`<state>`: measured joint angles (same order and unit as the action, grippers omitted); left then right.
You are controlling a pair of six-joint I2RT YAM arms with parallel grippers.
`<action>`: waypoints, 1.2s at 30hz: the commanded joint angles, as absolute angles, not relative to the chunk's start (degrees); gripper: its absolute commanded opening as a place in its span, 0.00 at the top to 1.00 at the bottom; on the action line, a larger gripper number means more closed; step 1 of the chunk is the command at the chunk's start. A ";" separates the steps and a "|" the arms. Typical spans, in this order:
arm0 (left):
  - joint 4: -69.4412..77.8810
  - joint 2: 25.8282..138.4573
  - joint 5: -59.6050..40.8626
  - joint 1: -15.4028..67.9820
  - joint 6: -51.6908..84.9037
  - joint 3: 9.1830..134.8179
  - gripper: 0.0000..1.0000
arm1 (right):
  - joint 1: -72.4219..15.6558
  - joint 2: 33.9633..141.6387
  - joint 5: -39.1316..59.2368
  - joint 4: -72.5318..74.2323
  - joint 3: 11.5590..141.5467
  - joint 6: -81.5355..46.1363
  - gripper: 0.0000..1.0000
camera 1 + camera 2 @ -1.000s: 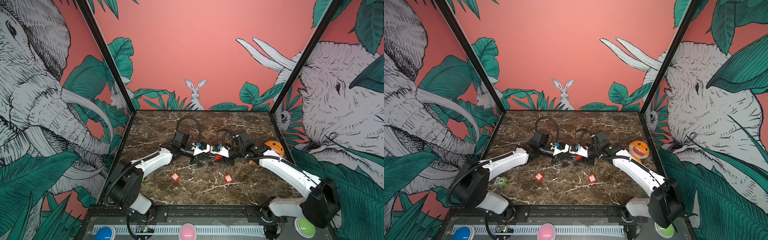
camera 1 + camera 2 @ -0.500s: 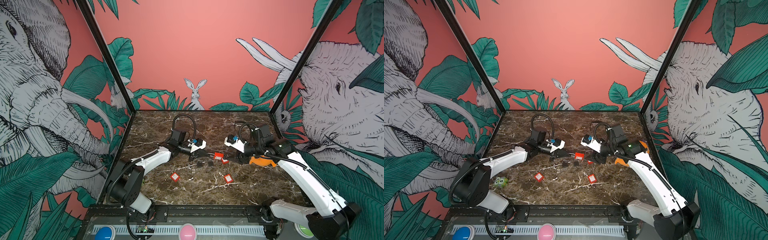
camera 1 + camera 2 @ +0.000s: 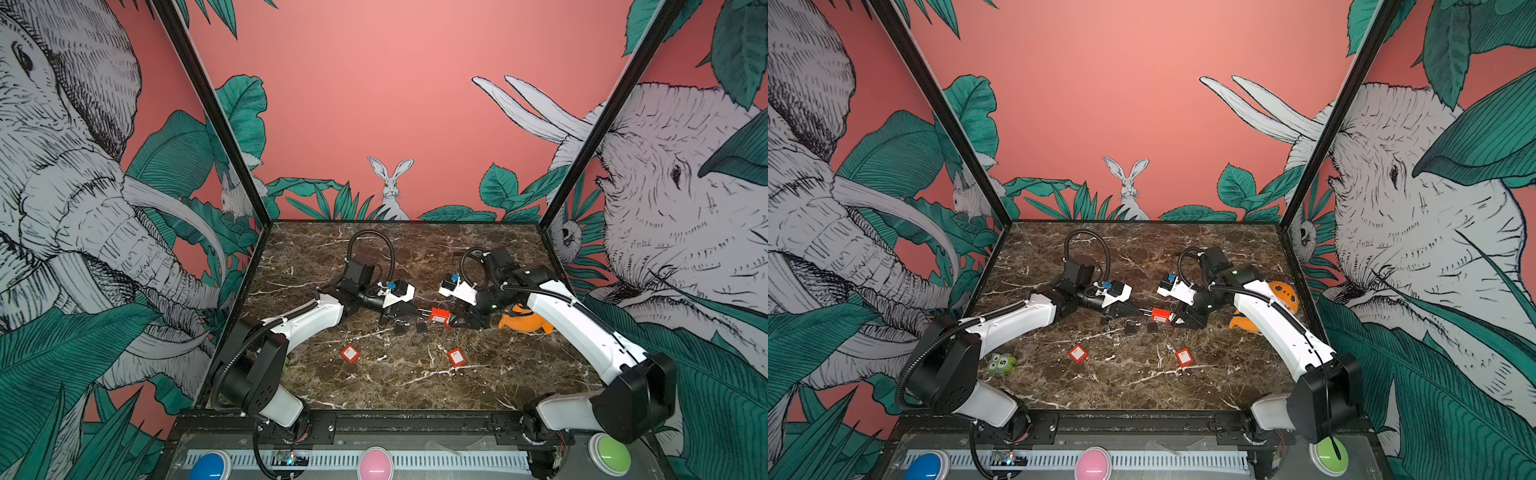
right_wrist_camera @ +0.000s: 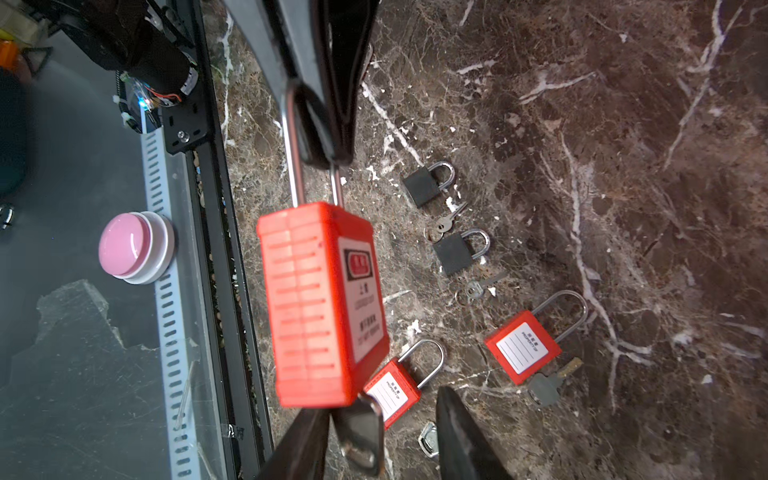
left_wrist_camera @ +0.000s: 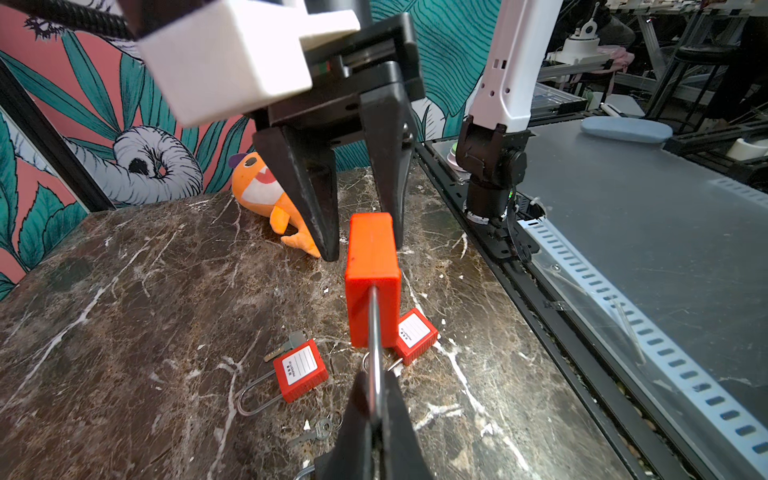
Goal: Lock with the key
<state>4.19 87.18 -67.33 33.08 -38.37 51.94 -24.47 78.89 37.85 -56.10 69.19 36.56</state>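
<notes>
A large red padlock [image 3: 439, 316] [image 3: 1159, 314] hangs above the marble table. My left gripper [image 5: 376, 386] [image 3: 417, 311] is shut on its steel shackle [image 4: 293, 158]. The padlock body [image 5: 372, 266] [image 4: 320, 299] points toward my right gripper [image 4: 376, 405] [image 3: 453, 318]. A dark-headed key [image 4: 361, 432] sticks out of the padlock's base, between the right gripper's fingers. That gripper is open: one finger lies close beside the key, the other finger [image 4: 453, 419] stands well apart from it.
Two smaller red padlocks [image 3: 350, 353] [image 3: 456, 356] lie on the table, one with a key [image 4: 548, 382]. Two small black padlocks [image 4: 422, 187] [image 4: 455, 251] and loose keys lie under the held lock. An orange plush fish [image 3: 524, 322] sits right, a green toy [image 3: 1002, 364] left.
The two grippers drew apart, with the padlock staying in the left one. The right gripper has since come back to the padlock's base, and its jaws have narrowed around the key.
</notes>
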 commanded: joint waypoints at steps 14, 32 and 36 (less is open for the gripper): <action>3.60 84.72 -68.04 33.43 -39.11 52.52 1.00 | -24.40 74.59 39.65 -52.27 65.78 41.72 0.89; 2.73 86.04 -68.73 32.67 -39.63 53.37 1.00 | -24.34 71.00 33.14 -50.10 61.04 44.97 1.00; 4.41 86.04 -68.51 31.66 -39.73 52.40 1.00 | -24.24 68.58 30.16 -50.73 58.69 45.80 1.00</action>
<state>3.05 86.98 -66.11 33.10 -38.72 52.05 -24.77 70.30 35.79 -48.21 60.31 44.34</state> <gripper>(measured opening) 0.055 0.048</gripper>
